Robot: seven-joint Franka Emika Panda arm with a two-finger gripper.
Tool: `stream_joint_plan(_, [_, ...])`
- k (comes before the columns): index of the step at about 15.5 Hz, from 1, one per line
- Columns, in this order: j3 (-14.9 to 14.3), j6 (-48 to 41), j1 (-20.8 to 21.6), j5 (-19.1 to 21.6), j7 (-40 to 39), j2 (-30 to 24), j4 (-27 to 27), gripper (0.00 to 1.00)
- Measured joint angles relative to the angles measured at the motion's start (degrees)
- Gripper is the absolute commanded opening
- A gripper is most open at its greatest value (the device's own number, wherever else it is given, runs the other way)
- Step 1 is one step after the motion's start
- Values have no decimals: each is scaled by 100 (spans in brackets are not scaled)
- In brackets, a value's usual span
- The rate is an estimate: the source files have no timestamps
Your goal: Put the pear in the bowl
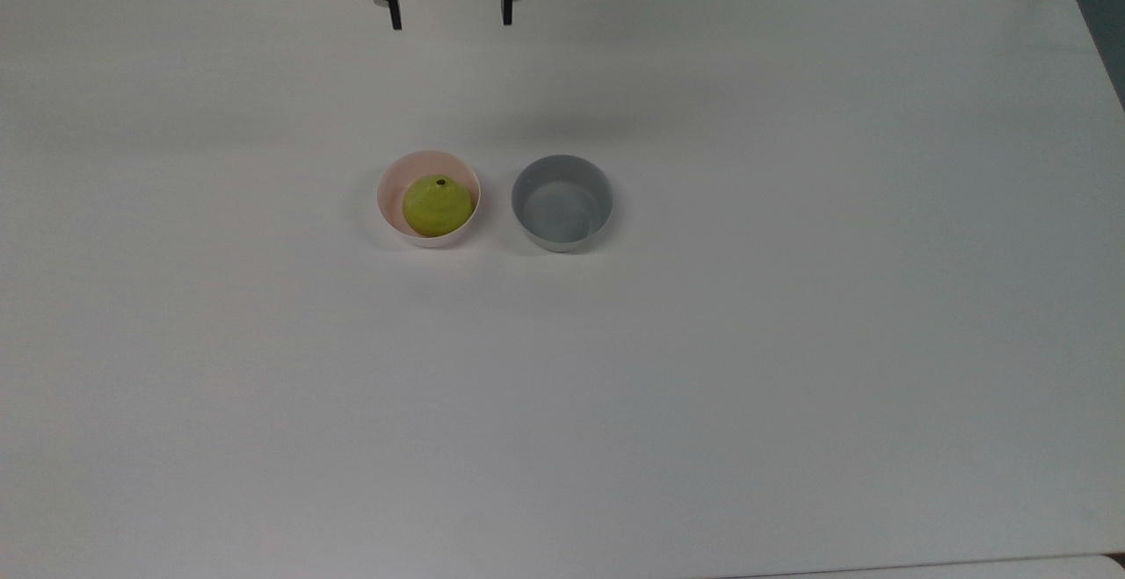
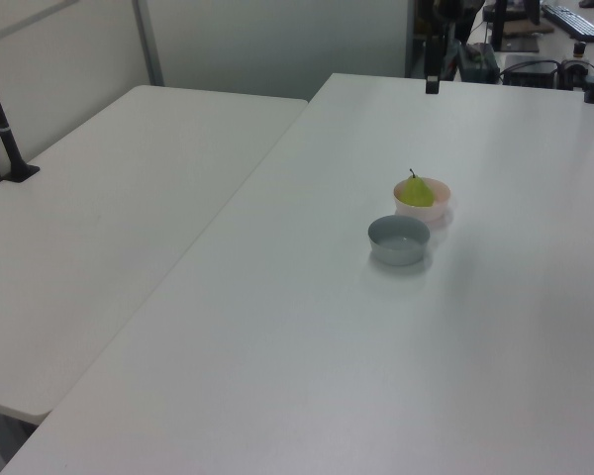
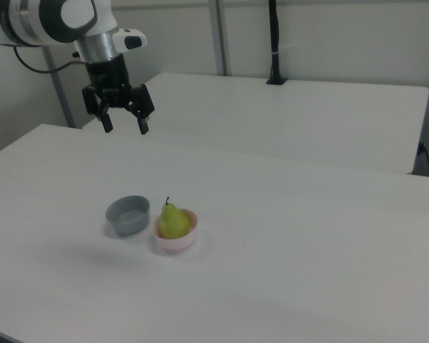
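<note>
The pear (image 1: 437, 205) is being carried upright in the pale pink bowl (image 1: 388, 199), its dark stem pointing up. The bowl is being supported by the white worktop (image 1: 703, 368), with a grey bowl (image 1: 562, 203) standing just beside it, on the top view's right. The claw (image 3: 124, 126) is being held high above the worktop, well apart from both bowls, its fingers spread apart and gripping nothing.

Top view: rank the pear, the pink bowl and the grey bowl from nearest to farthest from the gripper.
Gripper open, at the top view's upper edge.
1. Pink bowl, below it.
2. Pear, inside that bowl; too close to call against it.
3. Grey bowl, to the top view's right.
</note>
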Motion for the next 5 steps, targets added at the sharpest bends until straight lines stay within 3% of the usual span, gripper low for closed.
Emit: stream_joint_plan(5, [-112,-257,-3,41,17,-156,1,100])
